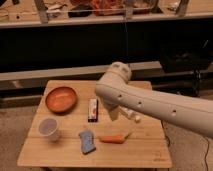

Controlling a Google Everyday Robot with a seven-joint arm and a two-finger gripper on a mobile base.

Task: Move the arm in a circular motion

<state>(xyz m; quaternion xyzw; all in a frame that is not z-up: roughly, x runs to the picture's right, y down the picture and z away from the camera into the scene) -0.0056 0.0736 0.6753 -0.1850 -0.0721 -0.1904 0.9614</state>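
The arm (150, 102) is thick and cream-white with small dark holes. It reaches in from the right over the wooden table (145, 150). Its bulbous elbow joint (117, 75) stands above the table's back middle. The narrower pale tip with the gripper (114, 112) hangs down over the table's centre, just right of a black-and-white rectangular bar (93, 109) and above an orange carrot (113, 139). The gripper holds nothing that I can see.
On the table are a brown wooden bowl (61, 99) at the back left, a white cup (49, 128) at the front left, a blue sponge (87, 141) and a white bottle (133, 116) partly hidden by the arm. Dark shelving (75, 45) stands behind.
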